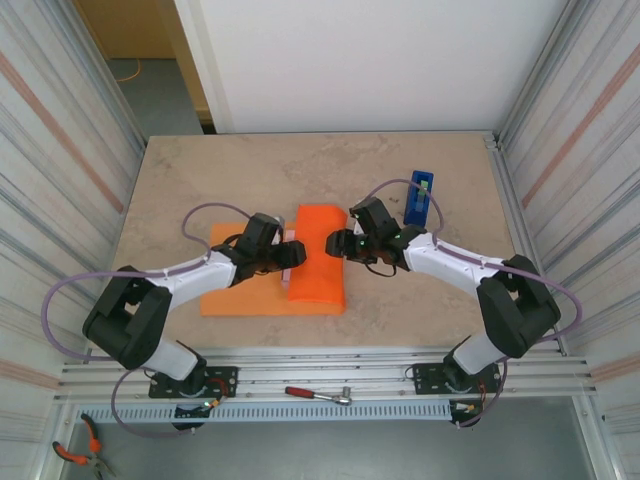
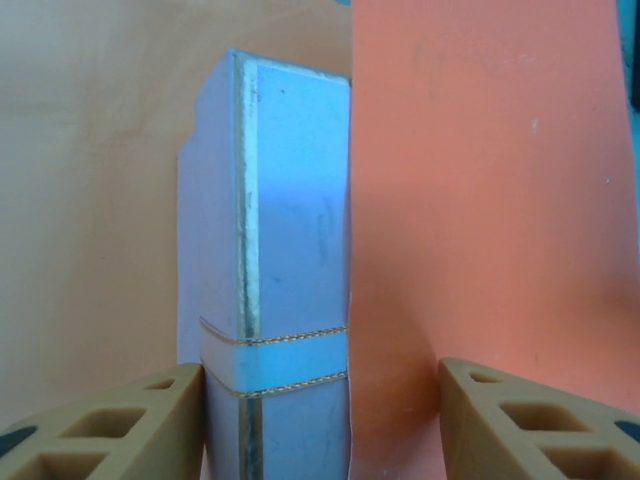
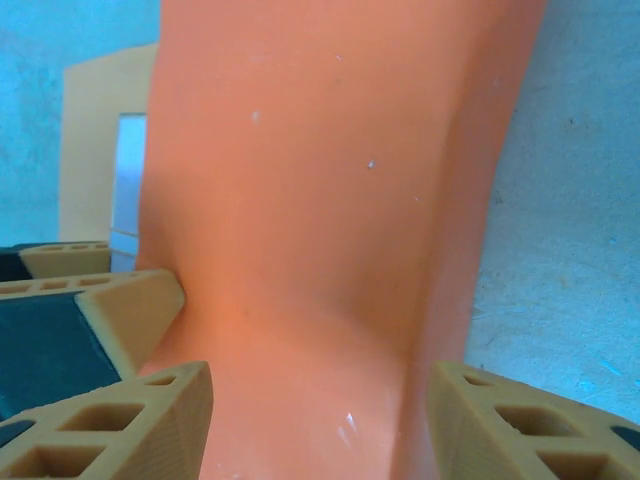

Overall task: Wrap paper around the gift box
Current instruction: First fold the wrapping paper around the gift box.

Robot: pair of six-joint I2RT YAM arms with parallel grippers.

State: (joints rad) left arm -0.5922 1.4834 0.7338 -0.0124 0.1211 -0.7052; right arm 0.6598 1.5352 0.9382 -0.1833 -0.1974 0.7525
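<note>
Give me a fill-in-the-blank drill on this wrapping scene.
The thin rectangular paper sheet on the beige stone-look table is ____. The blue plastic tape dispenser stands nearer the ____ arm. The small pink cardboard gift box is partly covered by a fold of ____.
Missing words: orange, right, paper.

A lab robot cell: arms bolted to metal rails at a table, ribbed panel walls, pliers and a ratchet wrench lying nearby.
</note>
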